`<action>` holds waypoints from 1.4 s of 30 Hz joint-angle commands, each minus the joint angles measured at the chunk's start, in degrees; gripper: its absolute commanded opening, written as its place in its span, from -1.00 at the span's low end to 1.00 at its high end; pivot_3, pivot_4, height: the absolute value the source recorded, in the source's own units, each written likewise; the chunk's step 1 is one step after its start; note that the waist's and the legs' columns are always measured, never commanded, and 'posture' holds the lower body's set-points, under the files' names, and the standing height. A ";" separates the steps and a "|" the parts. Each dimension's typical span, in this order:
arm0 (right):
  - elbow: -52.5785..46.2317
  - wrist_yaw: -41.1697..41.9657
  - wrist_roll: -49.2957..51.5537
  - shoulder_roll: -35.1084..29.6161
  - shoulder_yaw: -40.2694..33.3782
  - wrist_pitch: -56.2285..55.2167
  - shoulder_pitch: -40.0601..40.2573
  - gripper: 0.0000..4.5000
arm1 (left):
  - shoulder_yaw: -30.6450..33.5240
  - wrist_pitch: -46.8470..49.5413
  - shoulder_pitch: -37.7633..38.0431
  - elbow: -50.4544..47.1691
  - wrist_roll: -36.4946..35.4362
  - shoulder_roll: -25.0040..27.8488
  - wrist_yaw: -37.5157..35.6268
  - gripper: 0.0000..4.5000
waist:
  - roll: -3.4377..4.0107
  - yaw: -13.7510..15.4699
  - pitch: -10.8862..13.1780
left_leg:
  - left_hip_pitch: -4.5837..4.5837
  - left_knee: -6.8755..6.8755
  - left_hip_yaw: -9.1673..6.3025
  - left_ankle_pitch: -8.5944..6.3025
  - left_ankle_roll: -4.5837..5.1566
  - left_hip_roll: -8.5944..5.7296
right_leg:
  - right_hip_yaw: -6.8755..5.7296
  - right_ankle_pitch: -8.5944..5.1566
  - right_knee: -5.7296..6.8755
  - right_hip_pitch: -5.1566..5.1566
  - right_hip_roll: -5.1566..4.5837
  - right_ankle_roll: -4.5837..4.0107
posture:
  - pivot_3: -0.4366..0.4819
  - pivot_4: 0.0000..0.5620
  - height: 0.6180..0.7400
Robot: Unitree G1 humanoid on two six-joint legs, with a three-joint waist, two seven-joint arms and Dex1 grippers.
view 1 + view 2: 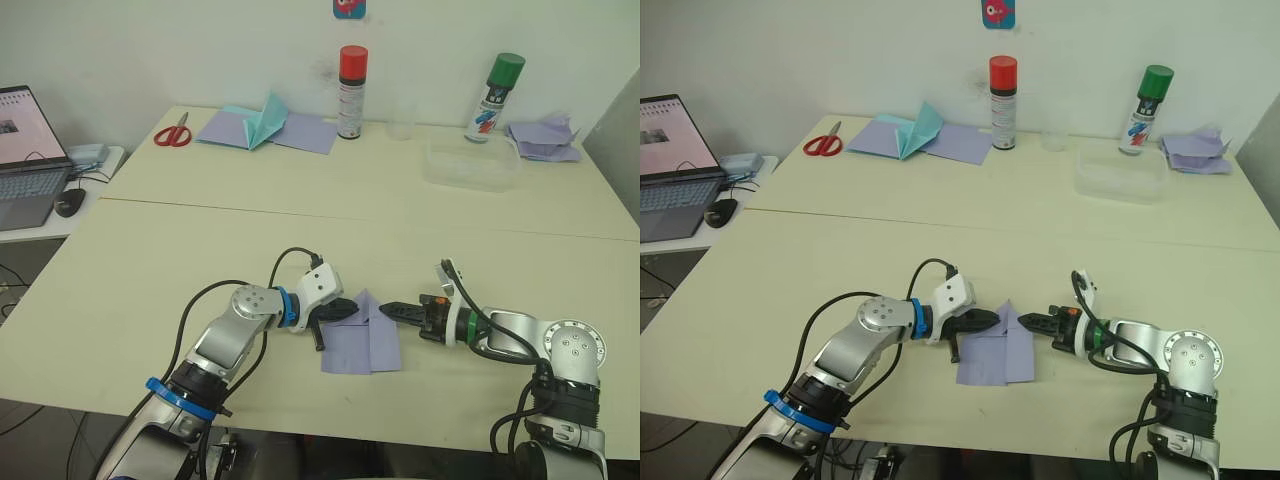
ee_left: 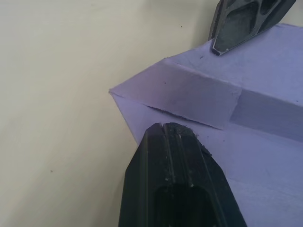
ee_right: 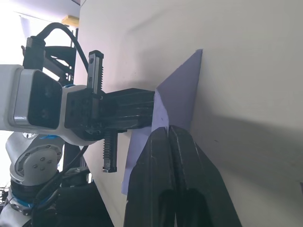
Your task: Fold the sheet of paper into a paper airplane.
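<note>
sheet of paper [image 1: 362, 345] lies flat near the table's [image 1: 300, 230] front edge, folded tip pointing away from you, long axis front-to-back | left gripper [image 1: 348, 309] closed, tip pressing paper's left flap | right gripper [image 1: 389, 310] closed, tip at right flap, grasp unclear

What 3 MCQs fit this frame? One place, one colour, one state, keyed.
1. Where does the sheet of paper lie?
A. between the two grippers, on the table's near edge
B. beside the scissors
C. in the clear plastic tub

2. What cap colour is on the spray can nearest the teal paper airplane?
A. green
B. red
C. blue

3. How are the left gripper fingers?
A. wide open
B. shut
C. clamped on the scissors

Key: 1 A, the left gripper and right gripper flank the sheet. 2 B, its cap is red. 3 B, the left wrist view shows the fingers pressed together, tips on the paper.
</note>
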 commanded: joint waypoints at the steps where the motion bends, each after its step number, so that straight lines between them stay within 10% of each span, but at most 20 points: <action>1: -0.51 -0.32 2.27 -0.98 0.21 -1.32 -0.10 -0.98 | -3.29 1.59 0.59 1.21 1.79 -0.87 -1.24 -1.00 | 0.00 0.02 0.00 | -0.02 0.00 0.00 0.00 0.00 -0.01 | -0.01 0.00 0.00 -0.01 0.00 0.00 | -0.05 -0.47 1.00; 19: -0.13 -2.79 6.61 -1.73 5.90 -6.50 0.92 -0.98 | -3.19 1.07 -0.06 3.02 3.70 -2.39 -1.96 -1.00 | 0.00 0.01 0.00 | -0.15 -0.02 -0.05 -0.01 0.00 -0.05 | -0.03 0.00 0.00 -0.10 -0.01 0.01 | -0.05 -0.47 1.00; 42: 3.60 1.23 2.26 0.29 11.96 -10.32 -1.62 -0.98 | 2.13 12.90 7.35 -7.10 1.99 8.88 -0.83 -1.00 | 0.00 -2.02 0.00 | 0.14 -0.11 -0.04 -0.01 -0.01 0.32 | 0.01 0.00 0.32 -0.15 0.32 0.01 | -0.05 -0.47 1.00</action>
